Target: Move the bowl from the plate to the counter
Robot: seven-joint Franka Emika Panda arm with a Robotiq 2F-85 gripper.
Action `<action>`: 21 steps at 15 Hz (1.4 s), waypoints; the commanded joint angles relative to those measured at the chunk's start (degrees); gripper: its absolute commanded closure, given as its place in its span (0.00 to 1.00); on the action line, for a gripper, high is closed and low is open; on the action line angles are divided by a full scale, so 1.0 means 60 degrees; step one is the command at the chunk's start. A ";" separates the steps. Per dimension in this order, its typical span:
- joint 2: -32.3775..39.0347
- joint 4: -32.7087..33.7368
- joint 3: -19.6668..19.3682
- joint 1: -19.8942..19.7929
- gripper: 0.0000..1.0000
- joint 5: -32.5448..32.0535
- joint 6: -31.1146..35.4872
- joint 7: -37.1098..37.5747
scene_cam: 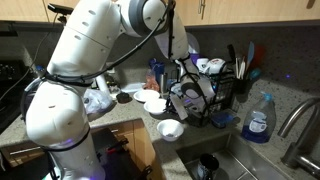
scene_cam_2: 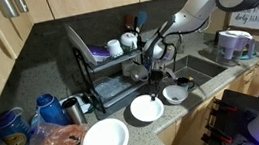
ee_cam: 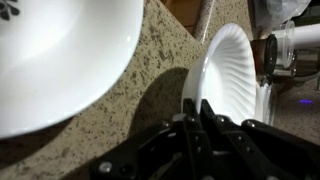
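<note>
In the wrist view my gripper (ee_cam: 195, 108) is shut on the left rim of the small white bowl (ee_cam: 232, 75). The bowl hangs tilted above the speckled counter (ee_cam: 150, 65) and casts a shadow on it. The small white plate (ee_cam: 55, 50) lies flat to the left, with nothing on it. In both exterior views the gripper (scene_cam: 185, 97) (scene_cam_2: 156, 71) hovers in front of the dish rack, holding the bowl.
A deeper whitish bowl (scene_cam_2: 175, 93) (scene_cam: 171, 128) sits near the sink (scene_cam_2: 202, 68). A larger dinner plate (scene_cam_2: 105, 139) lies at the counter's front. The black dish rack (scene_cam_2: 109, 70) holds cups. Blue bottles (scene_cam_2: 46, 109) and a soap bottle (scene_cam: 259, 118) stand nearby.
</note>
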 commanded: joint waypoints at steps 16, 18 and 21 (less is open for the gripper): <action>0.1229 0.1216 0.0056 -0.0513 0.98 -0.0289 -0.0716 -0.0835; 0.1146 0.1164 0.0019 -0.0499 0.98 -0.0335 -0.0682 -0.0736; 0.1109 0.1178 0.0008 -0.0516 0.98 -0.0432 -0.0722 -0.0639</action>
